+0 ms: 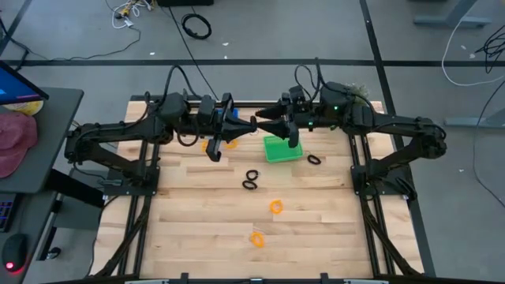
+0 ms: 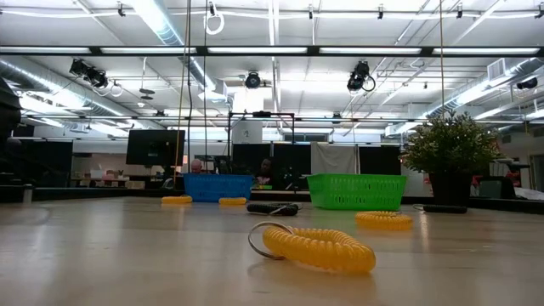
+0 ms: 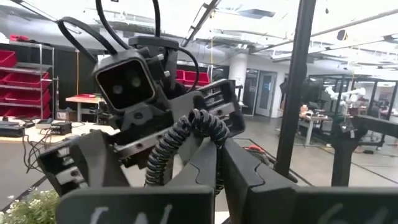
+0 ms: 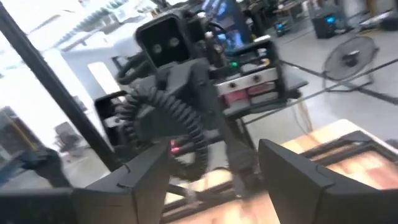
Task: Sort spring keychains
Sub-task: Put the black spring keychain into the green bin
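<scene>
We found the left gripper (image 3: 221, 154) raised above the far middle of the table (image 1: 197, 213), its fingers closed on one black spring keychain (image 3: 186, 134), whose coil hung between them. The right gripper (image 4: 214, 169) faced it tip to tip in the high view, just beside it, with its two fingers (image 4: 140, 180) spread wide and nothing between them. The right wrist view showed the same black coil in the left gripper's hold. Below the two grippers stood two mesh baskets. One green basket (image 1: 282, 148) sat under the right gripper, and one blue basket (image 2: 218, 187) was mostly covered by the left arm in the high view. We counted four orange keychains on the table in the low view: one nearest the camera (image 2: 319, 246), one in front of the green basket (image 2: 383, 219), and two beside the blue basket (image 2: 177, 200) (image 2: 232, 201). Of the black keychains lying loose, we counted three in the high view. What read as two lay touching near the table's centre (image 1: 251, 180), and one lay just to the right of the green basket (image 1: 315, 159). One potted plant (image 2: 450, 153) stood at the far right of the table.
</scene>
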Robot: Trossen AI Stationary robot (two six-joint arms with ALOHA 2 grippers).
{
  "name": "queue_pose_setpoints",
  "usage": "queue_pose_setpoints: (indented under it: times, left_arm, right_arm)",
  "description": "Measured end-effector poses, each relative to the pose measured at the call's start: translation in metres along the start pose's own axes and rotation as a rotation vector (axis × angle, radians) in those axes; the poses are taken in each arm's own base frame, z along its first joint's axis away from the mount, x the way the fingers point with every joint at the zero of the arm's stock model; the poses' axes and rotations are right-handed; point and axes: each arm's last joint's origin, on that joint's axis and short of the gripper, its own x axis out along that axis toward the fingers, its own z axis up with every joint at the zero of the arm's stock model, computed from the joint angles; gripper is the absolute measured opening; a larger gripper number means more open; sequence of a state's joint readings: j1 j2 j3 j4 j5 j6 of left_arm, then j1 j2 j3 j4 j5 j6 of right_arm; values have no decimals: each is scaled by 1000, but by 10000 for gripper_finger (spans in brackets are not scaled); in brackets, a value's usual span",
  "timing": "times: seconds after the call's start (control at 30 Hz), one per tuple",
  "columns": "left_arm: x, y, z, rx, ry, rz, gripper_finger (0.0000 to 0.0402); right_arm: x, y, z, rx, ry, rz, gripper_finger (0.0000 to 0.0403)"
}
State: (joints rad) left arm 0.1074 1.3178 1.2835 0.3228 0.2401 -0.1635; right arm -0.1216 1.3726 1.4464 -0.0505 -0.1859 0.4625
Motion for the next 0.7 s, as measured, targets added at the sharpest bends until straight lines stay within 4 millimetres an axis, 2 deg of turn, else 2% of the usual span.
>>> queue_pose_setpoints:
  times: [0.17, 0.3, 0.47, 0.7]
  left_arm:
    - [0, -1, 0, 2, 5, -32, 8]
    - [0, -1, 0, 3, 7, -46, 8]
    - [0, -1, 0, 13, 9, -51, 12]
    - [0, -2, -1, 20, 18, -62, 12]
  right_arm:
    - [2, 0, 1, 23, -10, 25, 242]
    - [3, -1, -1, 25, -3, 20, 218]
    - [5, -1, -2, 36, 10, 39, 156]
    - [5, 0, -2, 31, 20, 65, 51]
